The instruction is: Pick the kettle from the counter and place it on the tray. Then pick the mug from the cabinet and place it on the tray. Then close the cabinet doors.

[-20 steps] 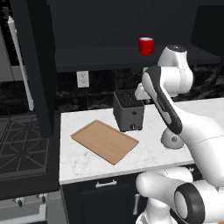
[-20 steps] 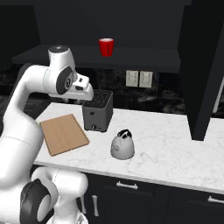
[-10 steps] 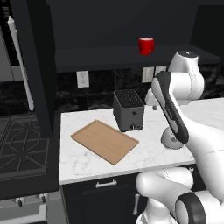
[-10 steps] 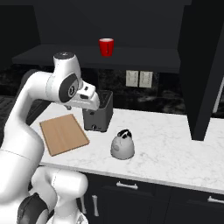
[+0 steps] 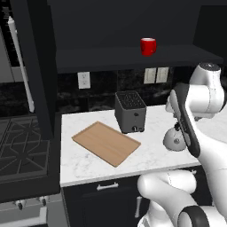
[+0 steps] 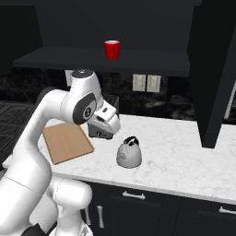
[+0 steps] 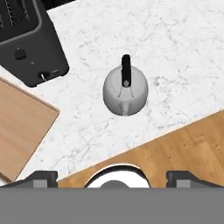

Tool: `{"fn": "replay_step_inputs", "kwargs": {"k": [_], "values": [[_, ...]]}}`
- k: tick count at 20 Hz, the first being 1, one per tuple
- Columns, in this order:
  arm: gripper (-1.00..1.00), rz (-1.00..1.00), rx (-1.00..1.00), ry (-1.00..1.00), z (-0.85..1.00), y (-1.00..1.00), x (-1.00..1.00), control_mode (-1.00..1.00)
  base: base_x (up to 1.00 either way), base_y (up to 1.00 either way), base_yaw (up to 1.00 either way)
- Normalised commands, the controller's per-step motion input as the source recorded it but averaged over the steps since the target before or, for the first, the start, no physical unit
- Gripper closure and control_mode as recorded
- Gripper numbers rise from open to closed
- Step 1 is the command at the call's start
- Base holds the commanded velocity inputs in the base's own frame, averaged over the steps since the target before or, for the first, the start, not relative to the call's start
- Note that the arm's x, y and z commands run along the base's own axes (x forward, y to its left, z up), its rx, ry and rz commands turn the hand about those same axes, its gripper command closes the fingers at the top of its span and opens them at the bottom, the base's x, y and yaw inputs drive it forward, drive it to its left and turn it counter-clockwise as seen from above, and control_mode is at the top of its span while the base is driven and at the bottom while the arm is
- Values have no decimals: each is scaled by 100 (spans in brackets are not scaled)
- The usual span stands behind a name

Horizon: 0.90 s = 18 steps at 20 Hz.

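Hand view, looking straight down on kettle (image 7: 125, 90), upright on worktop (image 7: 175, 52) beside toaster (image 7: 30, 48), apart from tray (image 7: 19, 131). Jaws spread wide, holding nothing, seemingly readied to take its black handle.

Taking the toaster (image 5: 130, 111) as landmark on the desk (image 5: 150, 156): the tray (image 5: 106, 142) lies just left and in front of it, the kettle (image 6: 129, 153) right and in front, the mug (image 5: 148, 46) above on the cabinet (image 5: 133, 56) shelf.
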Motion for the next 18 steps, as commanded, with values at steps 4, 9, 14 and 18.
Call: {"fn": "replay_step_inputs", "kwargs": {"k": [4,9,14,18], "values": [[-100,-35,4,0,-26,-69,-1,-100,0,0,0],[-100,-27,1,0,-29,-53,11,-100,0,0,0],[-100,-2,0,0,-25,-13,45,-100,0,0,0],[-100,0,0,0,-15,0,37,-100,0,0,0]]}}
